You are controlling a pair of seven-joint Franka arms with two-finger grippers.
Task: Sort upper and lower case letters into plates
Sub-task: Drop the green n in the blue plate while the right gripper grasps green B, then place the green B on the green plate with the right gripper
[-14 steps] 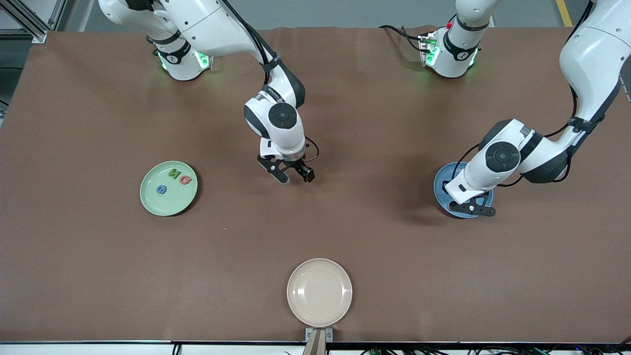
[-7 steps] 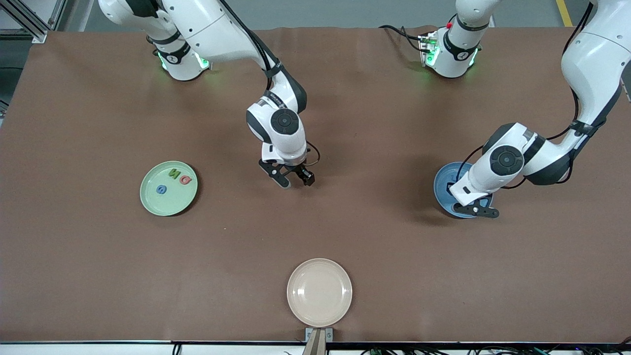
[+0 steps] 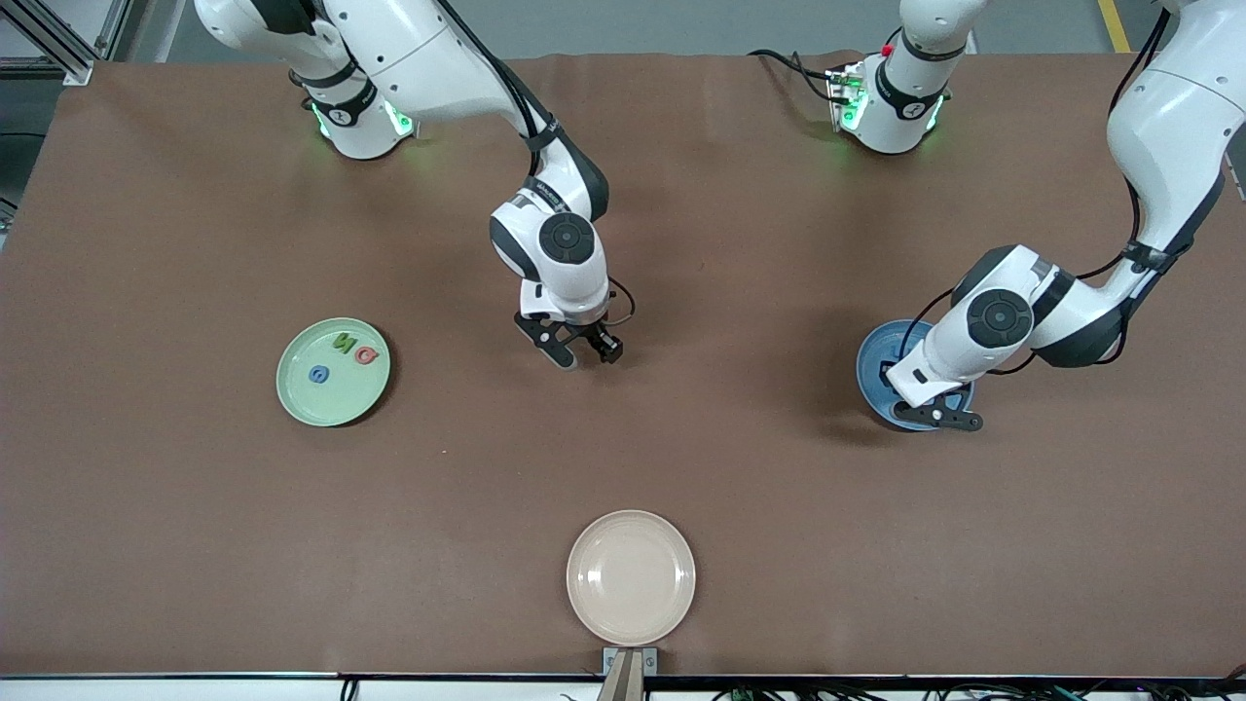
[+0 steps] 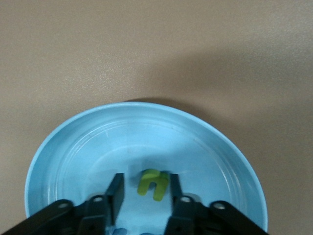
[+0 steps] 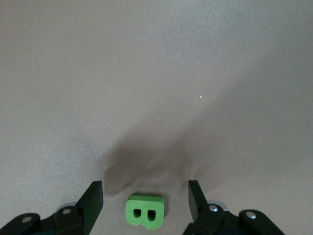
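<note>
My right gripper is open, low over the middle of the table. In the right wrist view a green letter B lies flat on the mat between its fingers, touching neither. My left gripper is open over the blue plate. In the left wrist view a yellow-green letter lies in the blue plate between the fingers. The pale green plate holds a green letter, a red letter and a blue letter.
An empty cream-beige plate sits at the table edge nearest the front camera. The brown mat covers the table. A bit of something blue shows in the blue plate under my left gripper.
My right gripper has shifted a little toward the left arm's end of the table, over the B. My left gripper has barely moved over the blue plate.
</note>
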